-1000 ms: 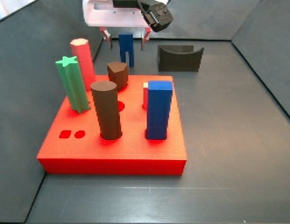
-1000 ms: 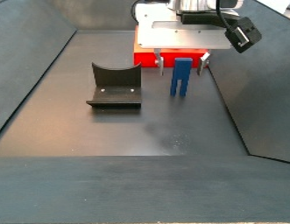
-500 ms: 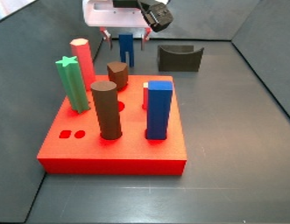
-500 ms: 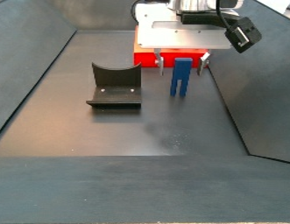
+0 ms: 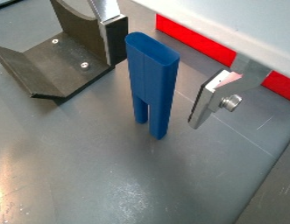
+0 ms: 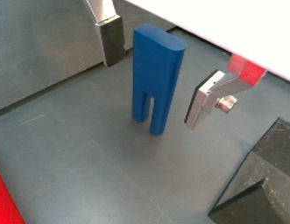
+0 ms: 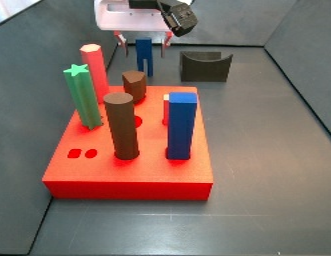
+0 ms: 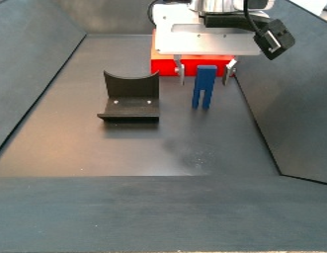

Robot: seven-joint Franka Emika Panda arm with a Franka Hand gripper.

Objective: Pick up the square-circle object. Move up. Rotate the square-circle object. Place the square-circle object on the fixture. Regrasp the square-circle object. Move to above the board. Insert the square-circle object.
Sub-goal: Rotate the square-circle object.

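Blue peg [image 5: 152, 80] stands upright on the grey floor, between the board [image 7: 128, 150] and the fixture [image 8: 128, 97]. Pincer [image 6: 153, 68] low around it, open: silver fingers [image 5: 213, 96] either side, clear gaps, not touching.

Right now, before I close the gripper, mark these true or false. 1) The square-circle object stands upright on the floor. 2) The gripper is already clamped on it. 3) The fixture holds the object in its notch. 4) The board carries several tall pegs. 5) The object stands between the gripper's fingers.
1) True: the square-circle object stands upright on the floor.
2) False: the gripper is open, with gaps on both sides of the object in both wrist views.
3) False: the fixture is empty; the object stands apart from it.
4) True: the board bears several tall pegs.
5) True: the fingers flank it.
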